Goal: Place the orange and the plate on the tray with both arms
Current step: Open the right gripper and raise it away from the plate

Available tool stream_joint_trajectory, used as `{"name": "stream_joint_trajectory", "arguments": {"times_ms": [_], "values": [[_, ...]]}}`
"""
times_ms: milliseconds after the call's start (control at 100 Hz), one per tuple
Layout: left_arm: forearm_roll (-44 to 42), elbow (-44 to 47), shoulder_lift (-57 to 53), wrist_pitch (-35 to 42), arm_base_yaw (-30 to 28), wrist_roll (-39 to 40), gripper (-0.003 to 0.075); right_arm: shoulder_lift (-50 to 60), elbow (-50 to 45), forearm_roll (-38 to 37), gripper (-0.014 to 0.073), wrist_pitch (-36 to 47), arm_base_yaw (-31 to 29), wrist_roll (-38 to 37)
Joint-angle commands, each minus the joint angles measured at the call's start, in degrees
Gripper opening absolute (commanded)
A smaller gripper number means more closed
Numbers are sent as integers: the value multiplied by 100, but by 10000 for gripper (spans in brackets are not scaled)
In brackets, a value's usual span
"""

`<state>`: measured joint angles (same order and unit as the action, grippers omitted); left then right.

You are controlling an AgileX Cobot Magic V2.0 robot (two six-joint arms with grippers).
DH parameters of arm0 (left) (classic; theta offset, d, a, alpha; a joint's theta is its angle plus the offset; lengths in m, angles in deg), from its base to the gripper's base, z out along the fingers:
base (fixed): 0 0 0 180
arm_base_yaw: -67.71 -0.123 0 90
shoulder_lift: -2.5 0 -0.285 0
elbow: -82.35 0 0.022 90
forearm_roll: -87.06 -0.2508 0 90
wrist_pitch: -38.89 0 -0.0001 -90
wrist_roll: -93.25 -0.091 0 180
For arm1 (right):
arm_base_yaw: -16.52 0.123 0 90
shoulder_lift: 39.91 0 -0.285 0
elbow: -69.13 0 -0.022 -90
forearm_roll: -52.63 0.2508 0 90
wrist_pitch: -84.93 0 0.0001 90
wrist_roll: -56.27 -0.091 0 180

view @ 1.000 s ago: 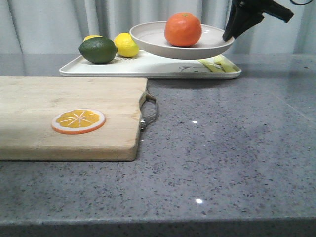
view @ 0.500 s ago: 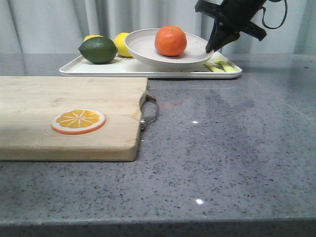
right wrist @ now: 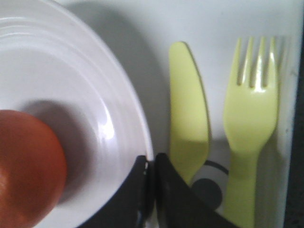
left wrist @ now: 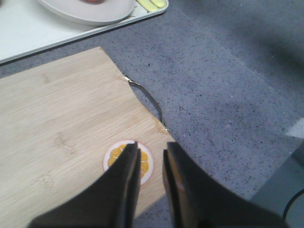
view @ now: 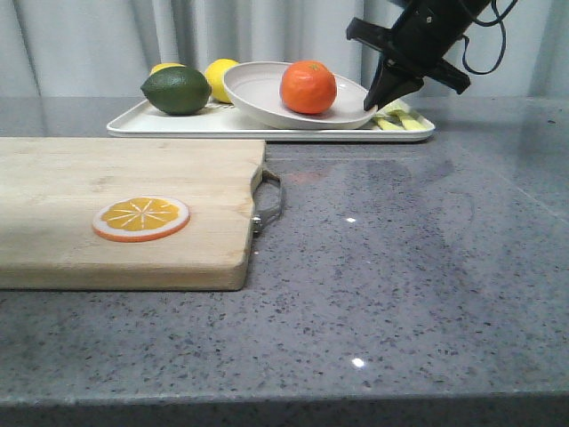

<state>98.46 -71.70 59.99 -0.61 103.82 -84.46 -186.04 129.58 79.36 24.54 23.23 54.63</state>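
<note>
Only the right wrist view shows the grasp closely: the right arm's black fingers (right wrist: 153, 178) are pinching the raised rim of the large round off-white plate (right wrist: 90, 118), beside a pale yellow-green plastic knife (right wrist: 188, 128) and matching fork (right wrist: 251, 123) lying on the flat white rectangular tray (right wrist: 209, 28). The front view shows the plate tilted on the tray, its far-left side higher, with the whole round bright-orange fruit (view: 308, 86) inside it; a dark green lime (view: 176, 90) and yellow lemon (view: 220, 78) sit on the tray's left part. The left wrist view shows the left arm's fingers (left wrist: 151, 164) slightly spread, holding nothing, above a flat orange slice (left wrist: 127, 160) on the wooden cutting board (left wrist: 52, 128) resting on the grey speckled bench (view: 427, 267).
</note>
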Motion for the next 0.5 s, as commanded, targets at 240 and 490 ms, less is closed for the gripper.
{"name": "stream_joint_trajectory", "arguments": {"times_ms": [240,490], "values": [[70,-162,-54,421,-17,57,116,428,197,208,220,61,20,54],[93,-162,-54,421,-17,57,116,730,197,-17,117,-154,15,60]]}}
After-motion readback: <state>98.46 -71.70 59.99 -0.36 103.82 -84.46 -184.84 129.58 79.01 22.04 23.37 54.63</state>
